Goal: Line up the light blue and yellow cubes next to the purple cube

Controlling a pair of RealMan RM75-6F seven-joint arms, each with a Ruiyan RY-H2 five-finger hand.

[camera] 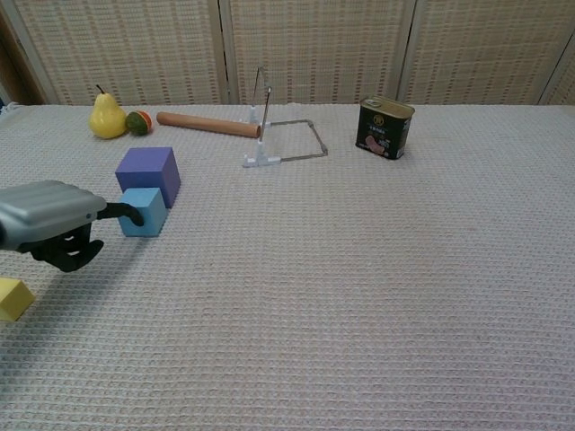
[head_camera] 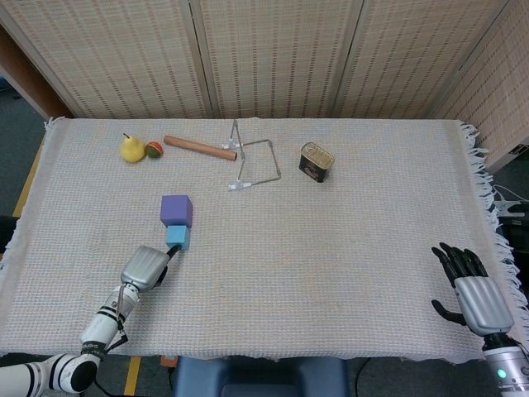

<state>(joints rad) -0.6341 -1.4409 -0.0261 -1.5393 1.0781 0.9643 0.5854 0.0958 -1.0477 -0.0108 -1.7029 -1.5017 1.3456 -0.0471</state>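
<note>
The purple cube (head_camera: 176, 210) (camera: 148, 173) stands left of centre on the cloth. The light blue cube (head_camera: 177, 237) (camera: 144, 212) sits right against its near side. My left hand (head_camera: 145, 267) (camera: 49, 224) lies low just near-left of the light blue cube, most fingers curled under, and one outstretched finger (camera: 126, 213) touches that cube's near-left face. The yellow cube (camera: 13, 298) lies alone near the front left edge, nearer to me than the hand; the head view hides it under my wrist. My right hand (head_camera: 473, 291) rests open at the front right, holding nothing.
At the back stand a yellow pear (head_camera: 131, 149), a small red-green fruit (head_camera: 154, 149), a wooden rolling pin (head_camera: 199, 148), a wire stand (head_camera: 252, 165) and a tin can (head_camera: 316, 161). The fringed cloth edge (head_camera: 489, 207) runs along the right.
</note>
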